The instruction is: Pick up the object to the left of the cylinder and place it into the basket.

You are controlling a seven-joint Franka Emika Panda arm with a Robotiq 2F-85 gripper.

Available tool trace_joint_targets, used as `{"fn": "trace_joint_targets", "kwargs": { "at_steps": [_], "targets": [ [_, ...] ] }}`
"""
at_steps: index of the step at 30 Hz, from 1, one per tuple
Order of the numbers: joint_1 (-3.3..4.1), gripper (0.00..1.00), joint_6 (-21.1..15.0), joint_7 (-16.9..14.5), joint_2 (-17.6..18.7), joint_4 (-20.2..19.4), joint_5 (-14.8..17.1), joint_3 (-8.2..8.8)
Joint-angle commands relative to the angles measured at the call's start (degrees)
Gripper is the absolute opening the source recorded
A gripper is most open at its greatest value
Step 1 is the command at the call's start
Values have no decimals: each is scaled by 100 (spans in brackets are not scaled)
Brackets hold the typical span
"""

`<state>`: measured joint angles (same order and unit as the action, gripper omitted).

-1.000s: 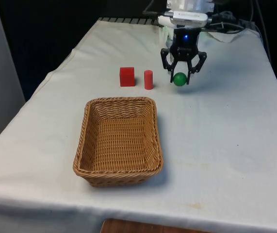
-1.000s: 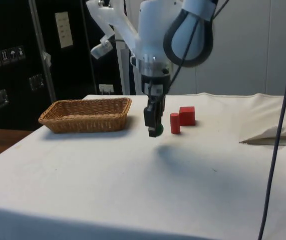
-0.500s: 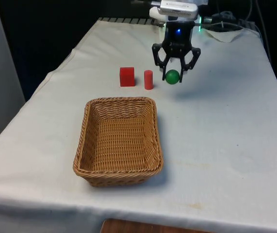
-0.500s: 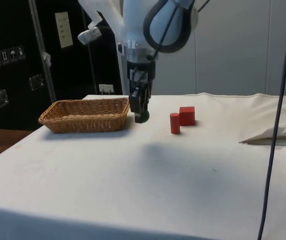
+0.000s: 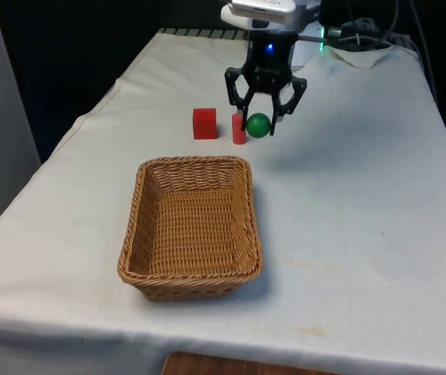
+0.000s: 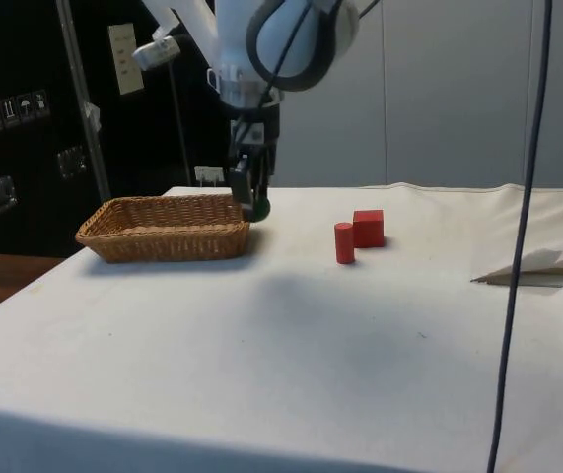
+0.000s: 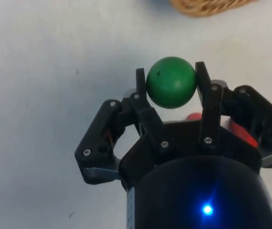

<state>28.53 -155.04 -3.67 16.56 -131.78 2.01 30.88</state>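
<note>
Wrist view gives me the clearest look: the gripper has its two fingers closed tight on the green ball, held off the cloth. Behind the fingers a bit of the red cylinder peeks out, mostly hidden. From my front view the ball partly overlaps the upright cylinder (a sphere, so no long axis). The red cube sits beside the cylinder, and the basket stands nearer the camera.
</note>
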Motion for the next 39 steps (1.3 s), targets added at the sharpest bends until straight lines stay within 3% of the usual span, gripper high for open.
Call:
{"fn": "trace_joint_targets", "kwargs": {
  "at_steps": [1, 9, 10, 11, 18, 19, 20, 21, 27, 28, 29, 37, 38, 39],
  "targets": [
    [-74, 0, 80, -120, 23, 86, 115, -63],
    [-138, 0, 286, -258, 378, 653, 229, 34],
    [-63, 0, 229, -178, 395, 630, 143, 115],
    [-138, 0, 304, -275, 424, 722, 246, 46],
    [-195, 0, 487, -458, 825, 1295, 458, 132],
    [-120, 0, 424, -378, 808, 1226, 384, 201],
    [-132, 0, 441, -401, 859, 1301, 418, 206],
    [-218, 0, 527, -504, 940, 1450, 521, 143],
    [-281, 0, 584, -676, 1364, 1896, 773, 201],
    [-189, 0, 567, -602, 1329, 1839, 710, 286],
    [-298, 0, 584, -705, 1432, 1954, 819, 206],
    [-407, 0, 590, -1094, 2172, 2573, 1392, 321],
    [-321, 0, 561, -1060, 2177, 2538, 1381, 401],
    [-418, 0, 590, -1134, 2246, 2641, 1450, 338]
  ]
}}
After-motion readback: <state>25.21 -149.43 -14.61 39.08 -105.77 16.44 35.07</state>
